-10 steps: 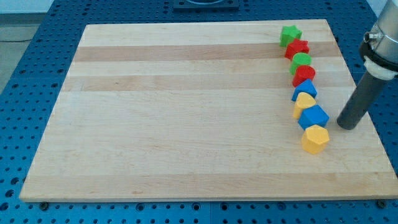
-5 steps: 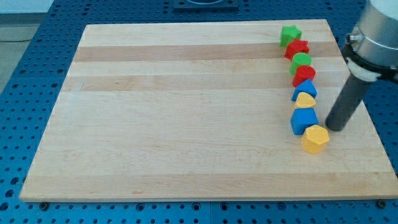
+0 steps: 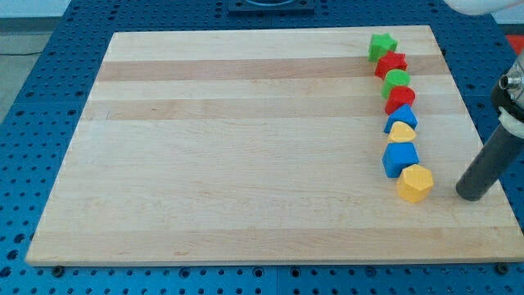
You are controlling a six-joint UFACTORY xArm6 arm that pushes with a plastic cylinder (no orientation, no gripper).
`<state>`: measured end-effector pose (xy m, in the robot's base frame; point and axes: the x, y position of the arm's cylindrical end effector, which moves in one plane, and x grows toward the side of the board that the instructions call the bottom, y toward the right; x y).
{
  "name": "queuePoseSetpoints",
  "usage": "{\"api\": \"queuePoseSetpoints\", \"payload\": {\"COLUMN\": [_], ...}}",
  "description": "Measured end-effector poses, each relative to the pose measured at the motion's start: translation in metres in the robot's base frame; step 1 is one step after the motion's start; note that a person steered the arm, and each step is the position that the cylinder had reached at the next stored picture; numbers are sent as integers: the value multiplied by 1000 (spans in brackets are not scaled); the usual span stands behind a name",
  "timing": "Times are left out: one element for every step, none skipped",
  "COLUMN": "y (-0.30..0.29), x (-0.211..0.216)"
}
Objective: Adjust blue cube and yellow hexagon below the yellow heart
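Perforated blue metal base (image 3: 49, 270) runs along the view's bottom and sides, a regular grid of small holes. On it sits the pale wooden board (image 3: 246, 164), grain running left-right, light and darker strips alternating, matte finish.

No pincer on this rig, just a straight dark rod, so nothing clenched or released. My tip (image 3: 470, 197) sits on the board near its right edge, well to the right of the yellow hexagon (image 3: 415, 183), clear gap, no contact. Rod leans up toward the view's top right.

All blocks form one column near the board's right side, long axis running top to bottom, drifting slightly left toward the top. Nearest end: yellow hexagon, faceted, smooth-looking. Touching it above and slightly left: blue cube (image 3: 399, 158), one corner pointing to the view's lower left. Next up: yellow heart (image 3: 402, 132), just above the cube, partly overlapped by a blue block (image 3: 401, 118), shape unclear. Then red block (image 3: 399, 100), green block (image 3: 396, 80), red star (image 3: 392, 63), green star (image 3: 381, 46) at the far end.

Grey object at the top edge (image 3: 270, 5), cropped.
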<state>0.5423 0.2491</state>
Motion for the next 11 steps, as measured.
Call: {"api": "queuePoseSetpoints", "payload": {"y": [-5, -17, -24, -36, -45, -48, -44, -44, -66, -102, -102], "x": [0, 0, 0, 0, 0, 0, 6, 35, 58, 61, 61]}}
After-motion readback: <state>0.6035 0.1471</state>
